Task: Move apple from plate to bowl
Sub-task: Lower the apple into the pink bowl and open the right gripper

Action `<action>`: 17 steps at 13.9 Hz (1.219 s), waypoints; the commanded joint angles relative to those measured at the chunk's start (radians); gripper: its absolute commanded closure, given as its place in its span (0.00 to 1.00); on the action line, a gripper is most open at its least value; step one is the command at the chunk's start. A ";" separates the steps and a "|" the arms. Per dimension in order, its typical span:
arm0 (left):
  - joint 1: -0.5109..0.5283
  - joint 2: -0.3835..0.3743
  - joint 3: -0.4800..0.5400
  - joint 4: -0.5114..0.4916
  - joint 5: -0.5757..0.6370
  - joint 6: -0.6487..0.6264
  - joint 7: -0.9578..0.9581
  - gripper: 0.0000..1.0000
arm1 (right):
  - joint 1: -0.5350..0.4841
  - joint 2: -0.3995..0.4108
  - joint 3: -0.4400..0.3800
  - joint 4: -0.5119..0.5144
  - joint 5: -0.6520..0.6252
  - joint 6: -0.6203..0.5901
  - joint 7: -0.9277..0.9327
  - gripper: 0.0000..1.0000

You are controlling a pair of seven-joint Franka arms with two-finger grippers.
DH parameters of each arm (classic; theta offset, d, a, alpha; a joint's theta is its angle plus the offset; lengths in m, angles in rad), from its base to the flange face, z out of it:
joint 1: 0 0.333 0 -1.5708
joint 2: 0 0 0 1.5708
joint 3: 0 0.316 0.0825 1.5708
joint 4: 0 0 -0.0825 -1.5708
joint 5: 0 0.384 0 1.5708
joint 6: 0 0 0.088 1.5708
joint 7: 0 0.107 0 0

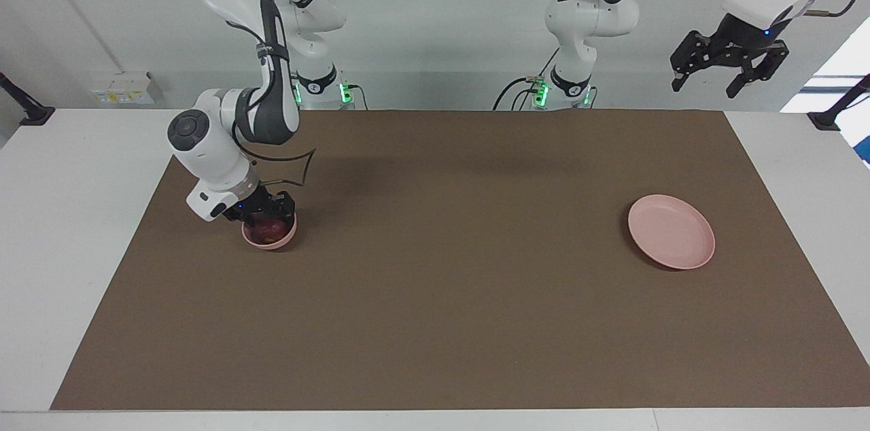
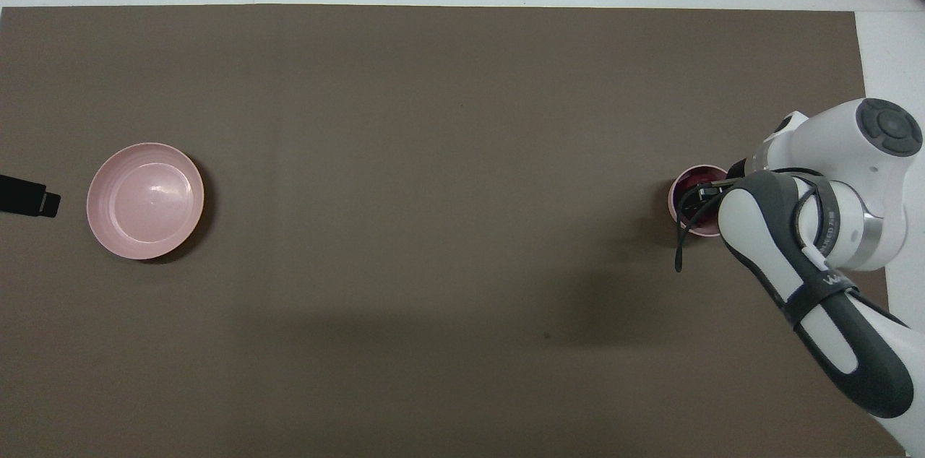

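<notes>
Facing view, inspected from the right arm's end of the worktop (image 1: pixel 435 322) across.

1. The right gripper (image 1: pixel 267 212) is down at the bowl (image 1: pixel 272 243), its tips inside the rim. The apple (image 1: pixel 270 230) lies in the bowl, directly under and between the jaws. I cannot tell whether the jaws pinch it or stand clear of it. The overhead view does not help, since the arm covers most of the bowl.
2. Handling, in my judgement: the apple is firm, smooth-skinned and fairly light. It is likely to roll or bruise if dropped. The best hold is across its widest girth.
3. The plate (image 1: pixel 671 232) sits bare toward the left arm's end, well apart from the bowl.
4. The left gripper (image 1: pixel 729 74) waits high over that end, jaws spread, holding nothing.
</notes>
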 commanded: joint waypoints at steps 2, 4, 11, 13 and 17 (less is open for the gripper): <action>-0.013 0.019 0.005 0.041 0.022 -0.038 0.010 0.00 | -0.001 -0.005 0.005 0.005 -0.020 0.003 0.025 0.00; -0.013 0.013 0.005 0.038 0.022 -0.028 0.005 0.00 | -0.001 -0.031 0.002 0.028 -0.022 -0.001 0.023 0.00; -0.009 -0.006 0.008 0.018 0.022 -0.034 0.002 0.00 | 0.002 -0.133 0.014 0.143 -0.137 -0.172 0.149 0.00; -0.006 -0.006 0.011 0.018 0.022 -0.034 0.004 0.00 | 0.006 -0.176 0.016 0.192 -0.138 -0.268 0.192 0.00; -0.007 -0.006 0.011 0.018 0.022 -0.034 0.004 0.00 | -0.007 -0.253 0.005 0.293 -0.128 -0.476 0.192 0.00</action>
